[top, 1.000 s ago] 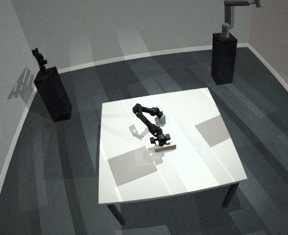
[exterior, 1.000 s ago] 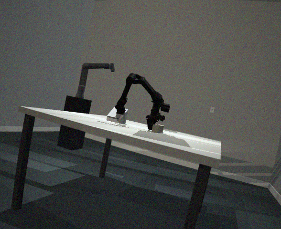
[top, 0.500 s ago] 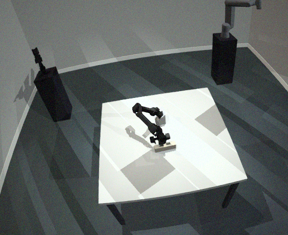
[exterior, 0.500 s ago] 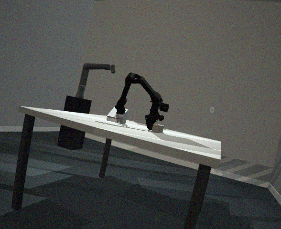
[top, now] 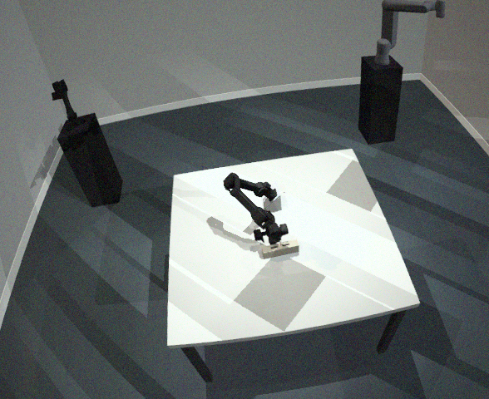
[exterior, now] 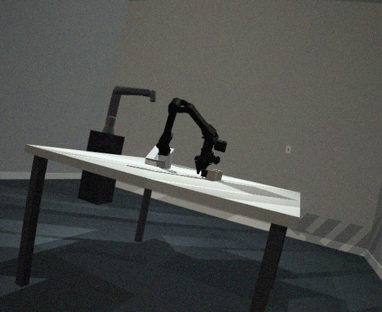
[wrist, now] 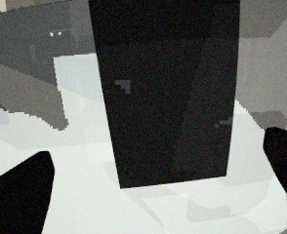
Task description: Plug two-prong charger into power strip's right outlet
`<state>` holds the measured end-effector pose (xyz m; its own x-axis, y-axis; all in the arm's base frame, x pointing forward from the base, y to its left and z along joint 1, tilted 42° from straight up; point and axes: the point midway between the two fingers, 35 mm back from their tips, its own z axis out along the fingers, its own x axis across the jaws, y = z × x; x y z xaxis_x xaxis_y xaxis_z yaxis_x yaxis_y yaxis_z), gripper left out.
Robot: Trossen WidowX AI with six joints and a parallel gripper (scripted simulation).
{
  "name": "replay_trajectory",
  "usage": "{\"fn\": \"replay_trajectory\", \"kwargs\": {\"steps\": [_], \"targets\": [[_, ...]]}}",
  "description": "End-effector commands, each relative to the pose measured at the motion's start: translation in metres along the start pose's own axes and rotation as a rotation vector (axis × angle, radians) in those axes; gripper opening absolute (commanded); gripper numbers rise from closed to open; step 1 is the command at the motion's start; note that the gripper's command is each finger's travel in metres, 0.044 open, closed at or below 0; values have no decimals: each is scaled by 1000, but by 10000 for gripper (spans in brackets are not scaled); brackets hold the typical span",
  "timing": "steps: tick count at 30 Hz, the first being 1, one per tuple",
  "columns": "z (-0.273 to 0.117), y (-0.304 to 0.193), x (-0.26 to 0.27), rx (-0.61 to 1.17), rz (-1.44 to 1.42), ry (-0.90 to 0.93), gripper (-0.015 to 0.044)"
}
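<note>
Here, a square white tabletop (top: 322,274) on dark legs fills the middle of a dim room with a dark striped floor. Two tall dark pedestals stand on the floor beyond it, one at the far left (top: 90,159) carrying a small black device, one at the far right (top: 380,100) carrying a bent grey arm. On the tabletop, a black robot arm (top: 247,199) rises from a pale base block (exterior: 159,157), arches over, and points down towards a small beige power strip (top: 280,248) near the centre. The pincer (exterior: 203,171) hangs just at the left end of the strip in the exterior view, close above the tabletop. Its fingers are spread nearly as wide as they go and hold nothing. In the wrist view, a dark upright block, seemingly the charger (wrist: 166,92), stands on the pale surface ahead, between the two dark fingertips at the lower corners and touching neither. Its prongs cannot be made out.
</note>
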<state>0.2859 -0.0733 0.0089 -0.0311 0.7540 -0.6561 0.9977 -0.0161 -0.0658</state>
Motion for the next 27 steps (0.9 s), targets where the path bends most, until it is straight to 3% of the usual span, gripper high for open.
{"fn": "replay_trajectory", "kwargs": {"steps": [1, 27], "targets": [[0, -6, -1, -2, 7, -1, 440], [3, -35, 0, 0, 6, -1, 440]]}}
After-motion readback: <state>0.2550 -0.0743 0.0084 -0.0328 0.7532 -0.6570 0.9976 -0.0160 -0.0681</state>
